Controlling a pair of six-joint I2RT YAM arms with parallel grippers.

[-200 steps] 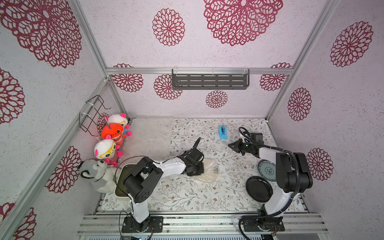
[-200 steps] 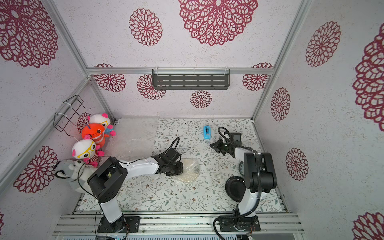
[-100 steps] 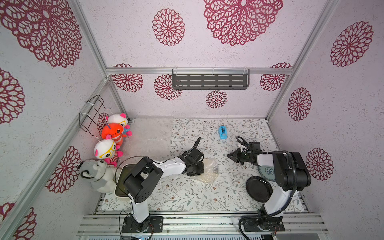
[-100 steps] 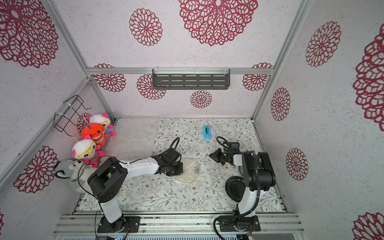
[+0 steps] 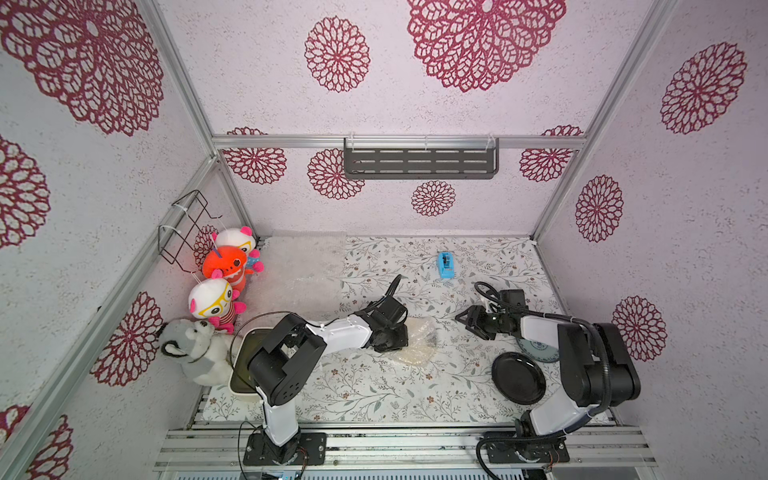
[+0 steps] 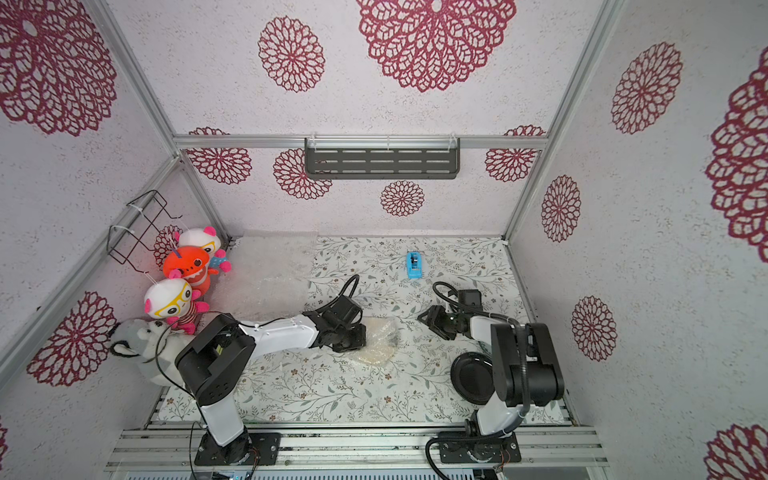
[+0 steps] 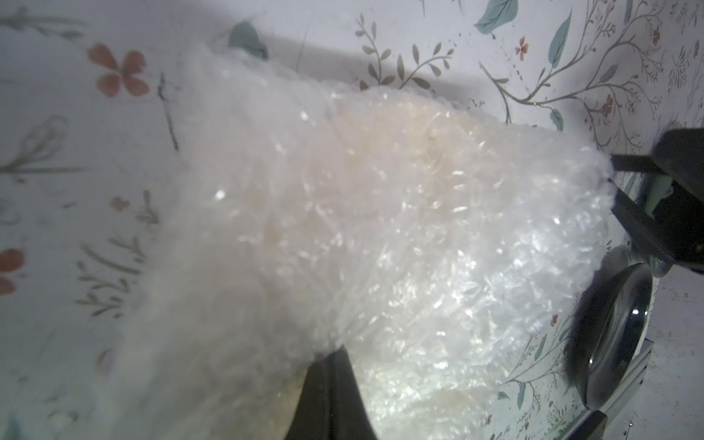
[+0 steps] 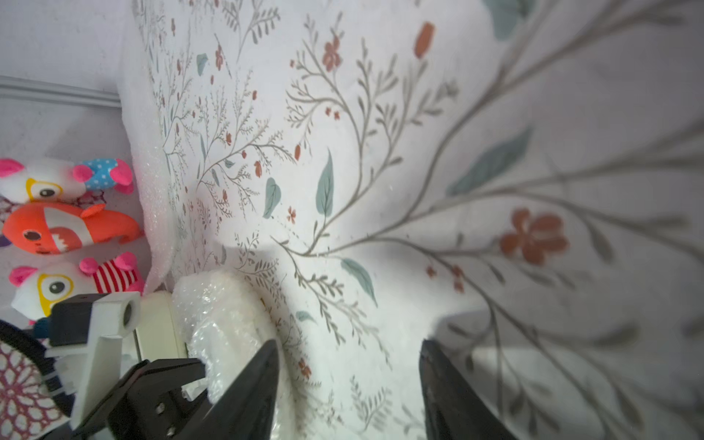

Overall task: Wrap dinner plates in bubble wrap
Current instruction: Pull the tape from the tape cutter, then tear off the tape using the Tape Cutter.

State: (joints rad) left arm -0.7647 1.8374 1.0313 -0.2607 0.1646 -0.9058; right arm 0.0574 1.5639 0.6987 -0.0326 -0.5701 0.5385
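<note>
Clamped in left end effector [image 5: 394, 340]: bubble wrap [image 5: 419, 334] around cream plate [image 5: 412, 355], at its tips; near right end effector [image 5: 467, 326], wide, empty; likely soft, slippery outside, fragile within; best taken by loose flap.

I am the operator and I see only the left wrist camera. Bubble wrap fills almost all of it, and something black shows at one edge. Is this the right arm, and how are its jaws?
Observer: No, it is the left arm, its jaws shut on the bubble wrap. The right gripper faces the wrapped plate, apart from it. Its jaws are open with nothing between them.
Operator: Is there material for wrapping the next one?
Observer: A spare bubble wrap sheet lies flat in the far corner, beside the plush toys.
Operator: Anything to fasten it with?
Observer: A small blue tape dispenser stands alone at the back.
</note>
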